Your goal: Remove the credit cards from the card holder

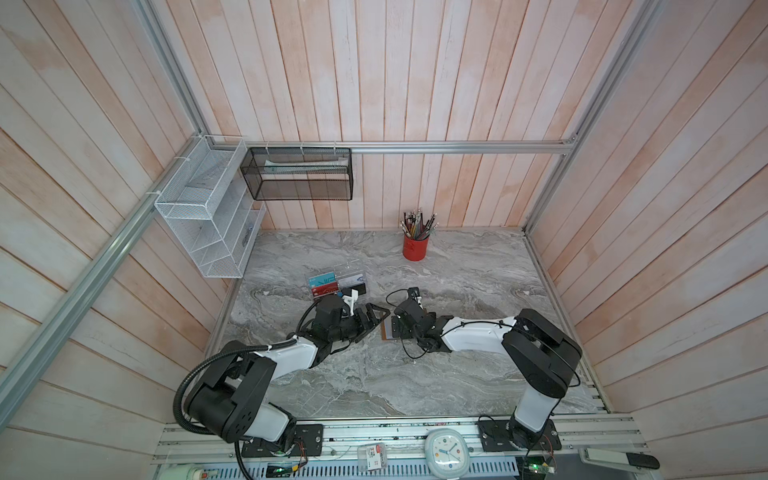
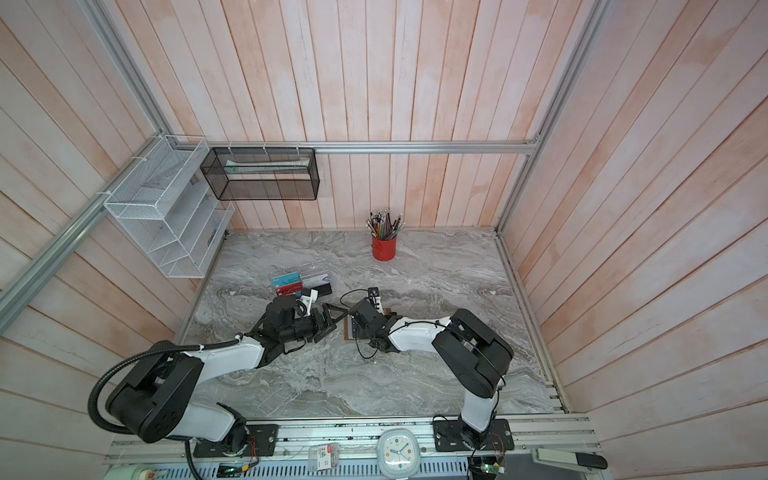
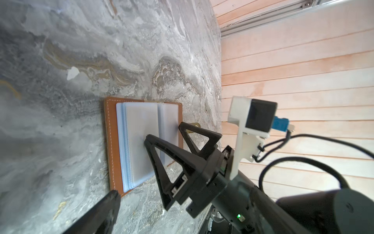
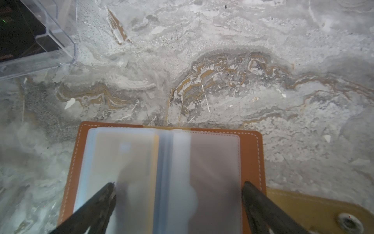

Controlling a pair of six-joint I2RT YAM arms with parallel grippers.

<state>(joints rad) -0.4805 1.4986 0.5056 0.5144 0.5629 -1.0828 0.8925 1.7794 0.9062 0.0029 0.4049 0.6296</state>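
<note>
"Fingers [image 4: 95, 206] of the right gripper [image 4: 179, 184] sit closest in the right wrist view, spread wide, one tip over each page of the card holder [image 4: 252, 154]. Why straddle it like that?"

"My guess is to pin it open. It lies flat on the tabletop [image 4: 202, 60] like a book, leather down and frosted sleeves [image 4: 182, 162] up, with the strap [image 4: 323, 210] flopped out to one side. Unpinned, the pages could fold shut."

"Is it gripping anything?"

"No. The tips rest on or just above the plastic, with nothing clamped between them."

"And the credit cards [image 4: 109, 156]?"

"Not out yet, by the look of it. A gold tint with a pale chip-like square shows through one sleeve. The facing page looks darker, but I cannot tell whether that is a card or the leather behind."

"The left gripper [image 1: 376, 319]?"

"Just beside the holder's edge in both top views, fingers likewise spread and empty. It looks placed to do the pulling while its partner holds the pages down."

"Any trouble ahead?"

"Thin cards in snug, slippery plastic need an exposed edge to catch. The acrylic rack [image 1: 353, 270] nearby holds other cards, which are not the ones wanted."
</note>
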